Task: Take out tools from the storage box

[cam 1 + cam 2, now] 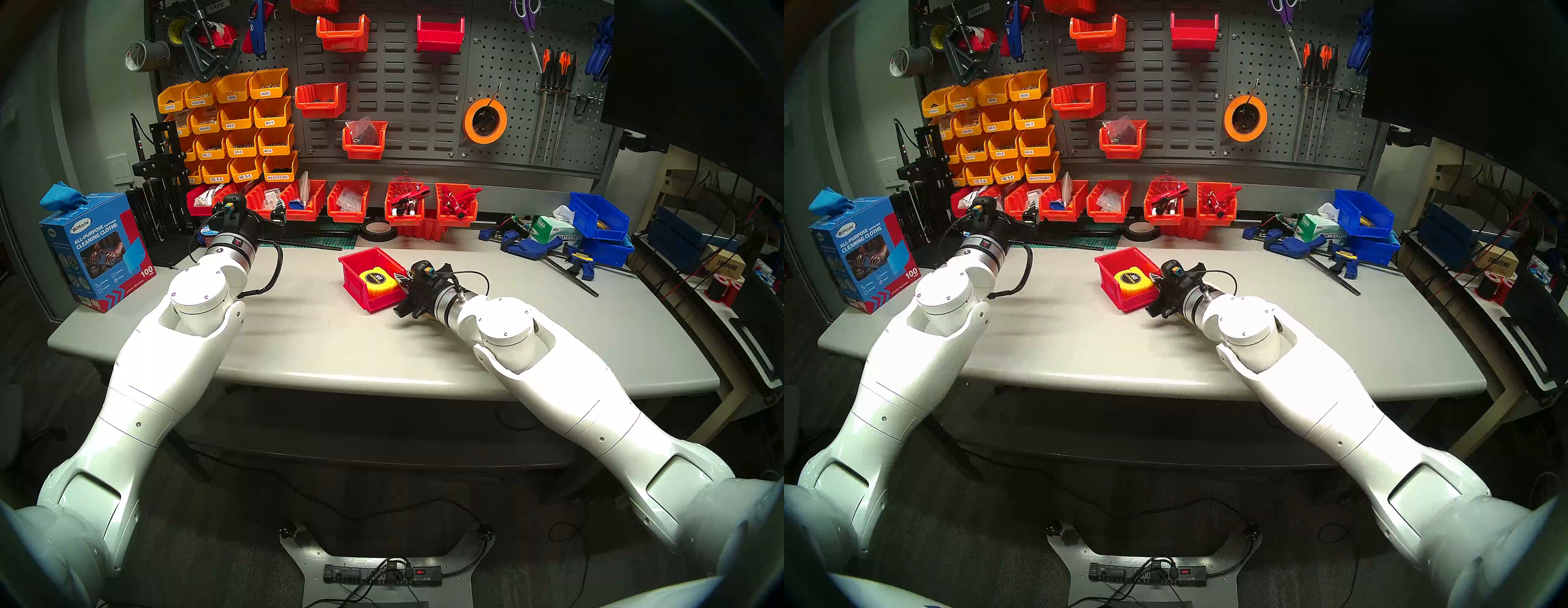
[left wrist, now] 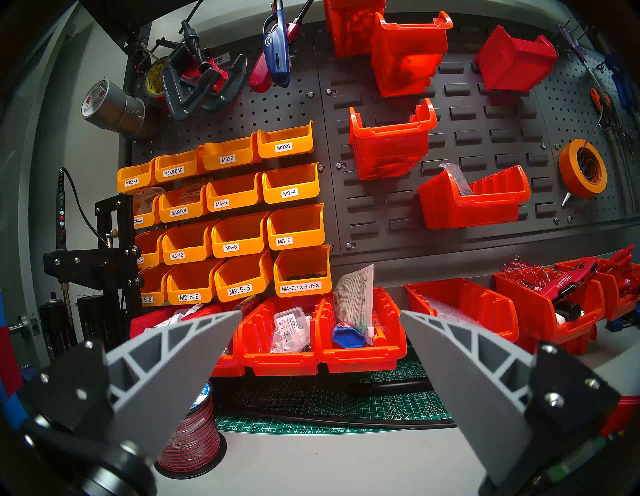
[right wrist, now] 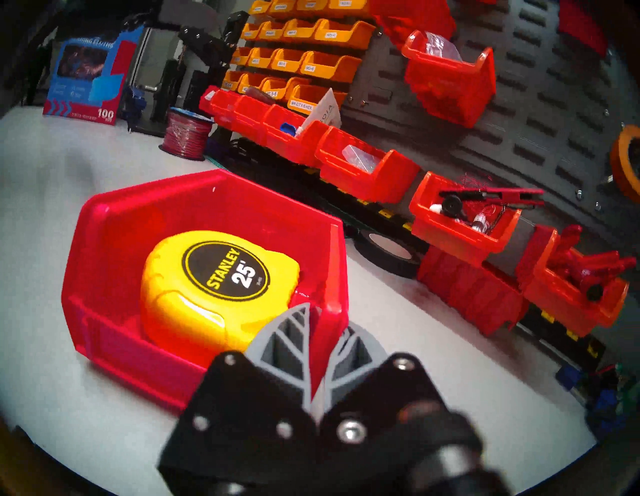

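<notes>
Right wrist view: the right pincer is seen clamped on the side wall of the red storage box, one grey finger inside the wall and one outside. The yellow tape measure lies flat inside the box, its round black label facing up, just beside the inner finger. No masking-tape roll can be made out in the box. In the head views the box sits near the middle of the grey counter, with the right arm reaching in from its right side. The left pincer is held spread wide and empty, raised toward the rows of bins at the back, well apart from the box.

The tape measure is judged to be dense and rigid, with a smooth, rounded plastic shell that could slip; its flat faces or its narrower sides look like the surest places to be gripped. The box appears light, thin-walled and stiff, so it is likely to tilt or slide when pulled by one wall.
</notes>
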Action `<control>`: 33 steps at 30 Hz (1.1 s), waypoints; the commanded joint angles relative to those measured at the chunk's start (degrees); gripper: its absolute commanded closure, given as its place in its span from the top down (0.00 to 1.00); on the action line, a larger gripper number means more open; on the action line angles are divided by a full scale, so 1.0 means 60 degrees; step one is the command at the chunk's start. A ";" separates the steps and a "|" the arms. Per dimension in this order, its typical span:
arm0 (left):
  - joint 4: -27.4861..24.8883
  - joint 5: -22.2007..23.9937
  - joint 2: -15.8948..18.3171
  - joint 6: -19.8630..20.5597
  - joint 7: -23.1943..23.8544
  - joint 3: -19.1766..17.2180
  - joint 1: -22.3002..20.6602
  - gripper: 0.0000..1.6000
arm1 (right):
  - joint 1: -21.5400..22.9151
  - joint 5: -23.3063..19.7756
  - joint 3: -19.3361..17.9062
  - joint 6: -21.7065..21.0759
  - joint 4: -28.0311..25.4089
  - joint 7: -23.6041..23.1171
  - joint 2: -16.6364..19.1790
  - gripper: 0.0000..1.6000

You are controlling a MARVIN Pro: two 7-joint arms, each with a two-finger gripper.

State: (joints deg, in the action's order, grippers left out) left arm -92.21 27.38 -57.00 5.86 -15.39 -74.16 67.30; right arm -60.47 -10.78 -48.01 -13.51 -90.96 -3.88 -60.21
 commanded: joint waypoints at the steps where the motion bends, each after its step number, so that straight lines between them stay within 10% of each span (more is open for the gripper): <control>1: -0.0071 0.0001 0.0021 -0.0011 0.0002 -0.0067 -0.0141 1.00 | 0.0538 0.1435 0.0336 0.0577 -0.0155 0.0447 0.0457 0.00; 33: -0.0072 0.0003 0.0021 -0.0006 0.0003 -0.0068 -0.0143 1.00 | 0.1141 0.4160 0.0998 0.2153 0.0155 0.1287 0.0769 0.00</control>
State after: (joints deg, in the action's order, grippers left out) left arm -92.21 27.38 -57.00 5.86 -15.38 -74.16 67.30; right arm -56.24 10.76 -42.34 -4.24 -89.92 2.74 -56.37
